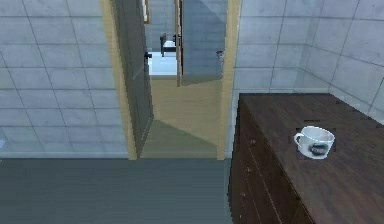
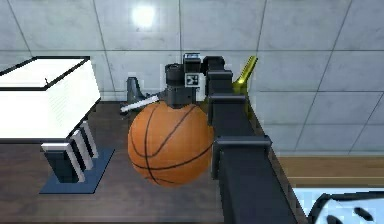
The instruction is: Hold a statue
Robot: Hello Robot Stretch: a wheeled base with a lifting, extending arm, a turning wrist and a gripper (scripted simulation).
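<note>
Probably unfinished: your gripper (image 2: pixel 136 98) is by a basketball (image 2: pixel 170 148); you cannot tell whether it holds anything. A yellow object (image 2: pixel 246 74), maybe the statue, stands beside its wrist.

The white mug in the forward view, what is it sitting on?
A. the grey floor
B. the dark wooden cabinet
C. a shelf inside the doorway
B: the white mug rests on the top of the dark wooden cabinet at the forward view's right, well above the floor and to the side of the doorway.
</note>
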